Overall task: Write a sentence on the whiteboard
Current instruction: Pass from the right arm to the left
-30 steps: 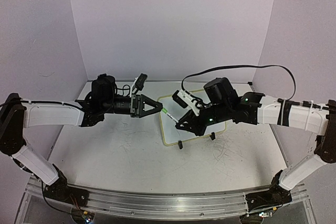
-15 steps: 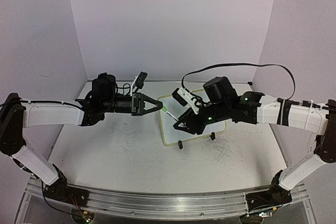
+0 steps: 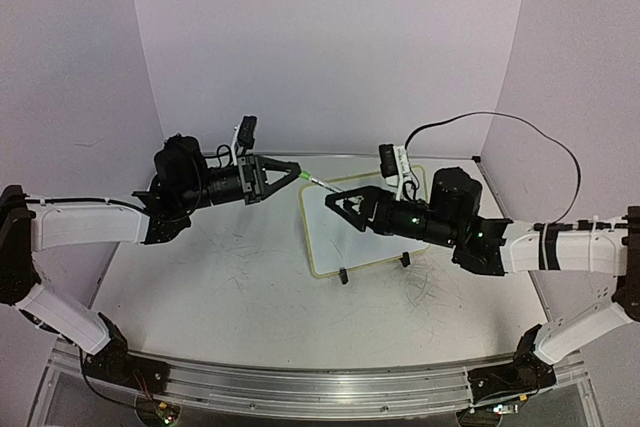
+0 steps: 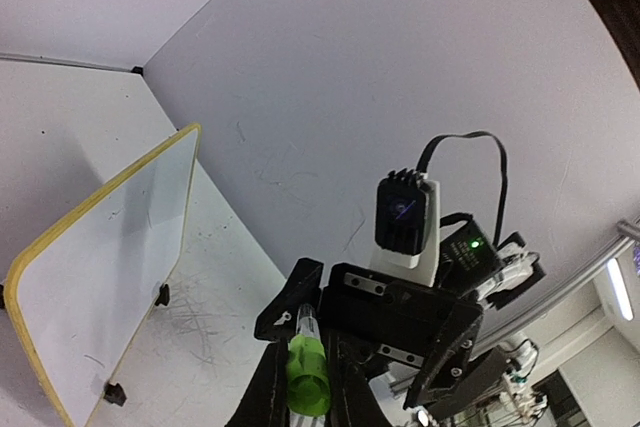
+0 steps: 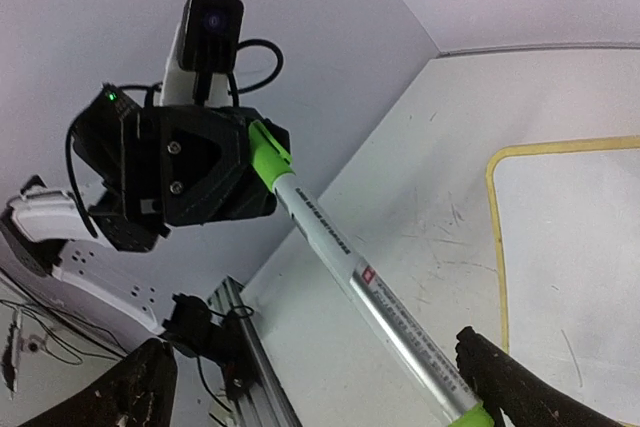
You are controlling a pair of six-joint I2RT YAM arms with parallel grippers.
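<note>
Currently the L end effector (image 3: 288, 173) is clamped on the green-capped end of a marker (image 5: 350, 267). The arm comes in from the left, and the marker's silver barrel sticks out toward the R arm. In the R wrist cam the barrel runs diagonally down from the L end effector and in btwn the R fingers (image 5: 510, 397). The R end effector (image 5: 315, 367) is spread wide, w/ one finger on either side of the marker's far end. That end sits just beside one finger; can't tell if they touch. Both are held up off the worktop (image 3: 220, 277). In the top view they meet over the far-left corner of the whiteboard (image 3: 345, 242).

The whiteboard sits centre-right on the worktop, propped at a tilt on black stand feet (image 3: 343, 276) along its near edge. It has a pale yellow rim and rounded corners. The R arm reaches across its right part, hiding that part from above. The board face looks white w/ a few faint specks in the wrist views; any writing is too small to make out. The worktop around it is scuffed w/ grey scribble marks.
</note>
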